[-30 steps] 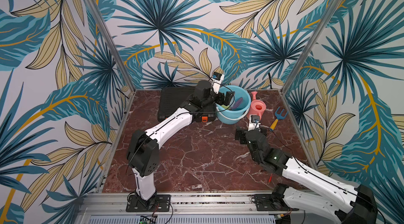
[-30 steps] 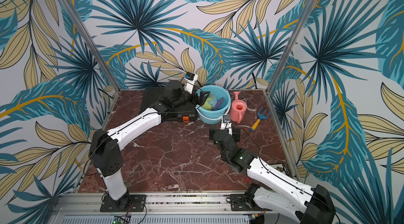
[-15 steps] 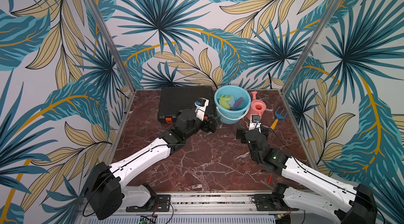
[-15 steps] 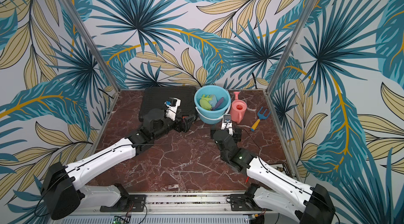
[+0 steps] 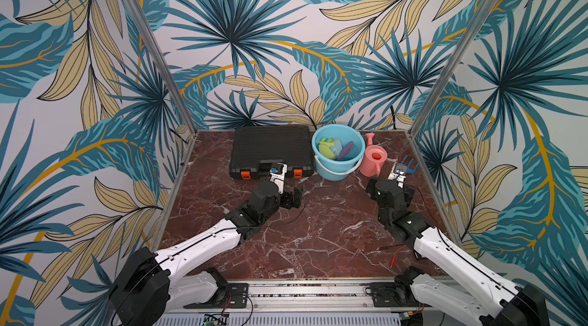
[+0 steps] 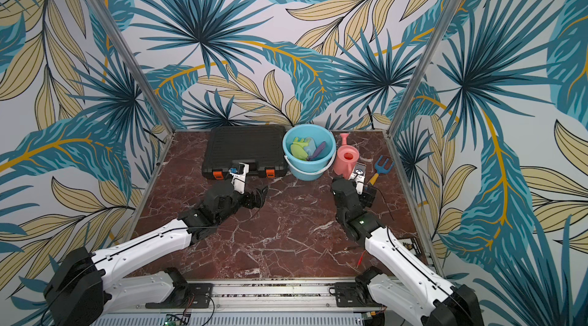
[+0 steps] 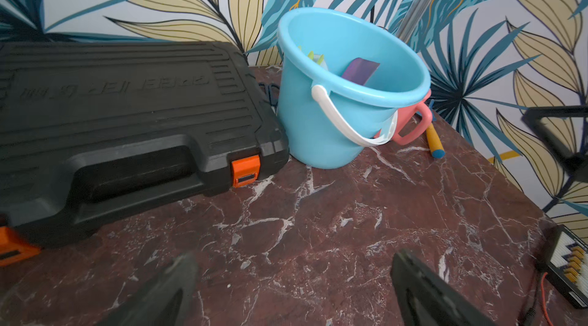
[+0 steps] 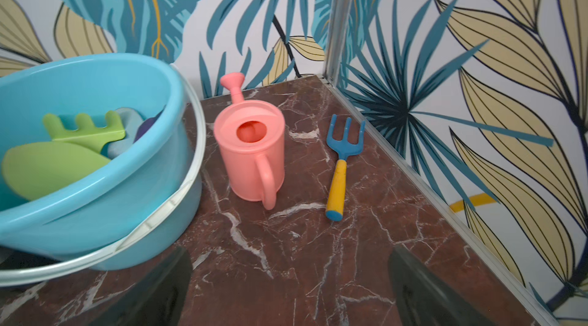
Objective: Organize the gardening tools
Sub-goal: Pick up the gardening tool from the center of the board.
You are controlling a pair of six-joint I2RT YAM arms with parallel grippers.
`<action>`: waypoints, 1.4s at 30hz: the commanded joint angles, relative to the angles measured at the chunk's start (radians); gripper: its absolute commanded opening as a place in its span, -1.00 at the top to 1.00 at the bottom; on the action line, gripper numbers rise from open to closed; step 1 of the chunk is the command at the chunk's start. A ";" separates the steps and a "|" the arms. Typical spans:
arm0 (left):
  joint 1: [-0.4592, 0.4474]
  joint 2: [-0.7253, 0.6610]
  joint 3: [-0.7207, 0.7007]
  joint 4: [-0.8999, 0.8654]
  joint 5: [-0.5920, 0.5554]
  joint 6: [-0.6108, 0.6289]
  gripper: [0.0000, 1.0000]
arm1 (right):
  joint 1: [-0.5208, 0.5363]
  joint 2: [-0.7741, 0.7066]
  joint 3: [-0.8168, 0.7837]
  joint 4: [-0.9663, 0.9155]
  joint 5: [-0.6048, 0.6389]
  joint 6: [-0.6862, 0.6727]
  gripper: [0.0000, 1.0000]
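Note:
A pale blue bucket (image 5: 334, 171) at the back holds a green rake (image 8: 86, 130), a green trowel (image 8: 47, 168), a pale blue trowel (image 8: 125, 119) and a purple shovel (image 7: 361, 71). Right of it a pink watering can (image 5: 374, 160) stands upright. The blue fork-rake (image 8: 342, 162) with its yellow handle lies flat by the right wall. My right gripper (image 8: 289, 253) is open and empty, well above the marble just in front of the can and the fork-rake. My left gripper (image 7: 294, 259) is open and empty, in front of the black case.
A big black case (image 5: 270, 149) with orange latches lies shut, left of the bucket and touching it. Thin red and black leads (image 5: 394, 249) lie on the marble by the right arm. Metal frame rails (image 8: 413, 178) edge the table at the patterned walls.
My left arm has drawn back from over the bucket and come down in front of the case. My right gripper has shifted a little right, toward the fork-rake.

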 commanded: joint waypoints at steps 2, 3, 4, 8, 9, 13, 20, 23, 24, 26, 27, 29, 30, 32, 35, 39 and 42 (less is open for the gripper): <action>0.008 0.025 0.005 0.022 -0.017 -0.029 -1.00 | -0.087 -0.036 -0.029 -0.064 -0.020 0.074 -0.99; 0.009 0.029 0.007 0.012 -0.027 -0.035 -1.00 | -0.110 -0.034 -0.031 -0.072 -0.018 0.083 -0.99; 0.008 0.030 0.007 0.005 -0.030 -0.043 -1.00 | -0.144 -0.029 -0.035 -0.073 -0.026 0.094 -0.99; 0.007 0.025 0.004 0.007 0.026 -0.053 -1.00 | -0.273 0.057 -0.044 -0.036 -0.119 0.126 -0.99; 0.007 0.026 0.003 0.007 0.031 -0.061 -1.00 | -0.306 0.101 -0.036 -0.027 -0.151 0.137 -0.99; 0.007 0.031 0.004 0.007 0.051 -0.071 -1.00 | -0.426 0.292 0.039 -0.018 -0.295 0.167 -0.98; 0.007 0.033 0.011 -0.001 0.069 -0.073 -1.00 | -0.569 0.584 0.235 -0.067 -0.557 0.191 -0.71; 0.007 0.030 0.011 -0.003 0.091 -0.071 -1.00 | -0.598 0.702 0.331 -0.115 -0.629 0.183 -0.60; 0.007 0.030 0.011 -0.002 0.100 -0.070 -1.00 | -0.605 0.727 0.358 -0.145 -0.640 0.184 -0.55; 0.007 0.034 0.013 0.000 0.110 -0.068 -1.00 | -0.626 0.789 0.399 -0.175 -0.680 0.185 -0.31; 0.007 0.037 0.014 0.000 0.115 -0.068 -1.00 | -0.640 0.814 0.411 -0.189 -0.695 0.195 -0.21; 0.007 0.044 0.018 -0.002 0.119 -0.068 -1.00 | -0.665 0.859 0.442 -0.217 -0.727 0.205 -0.13; 0.007 0.047 0.020 -0.003 0.122 -0.068 -1.00 | -0.674 0.876 0.455 -0.227 -0.740 0.203 -0.12; 0.007 0.049 0.022 -0.004 0.125 -0.068 -1.00 | -0.680 0.902 0.480 -0.247 -0.746 0.189 -0.12; 0.007 0.052 0.022 -0.003 0.125 -0.069 -1.00 | -0.681 0.920 0.496 -0.259 -0.750 0.170 -0.09; 0.007 0.056 0.023 -0.003 0.133 -0.070 -1.00 | -0.680 0.940 0.514 -0.289 -0.737 0.154 0.32; 0.007 0.056 0.025 -0.003 0.140 -0.071 -1.00 | -0.680 0.936 0.508 -0.291 -0.733 0.151 0.49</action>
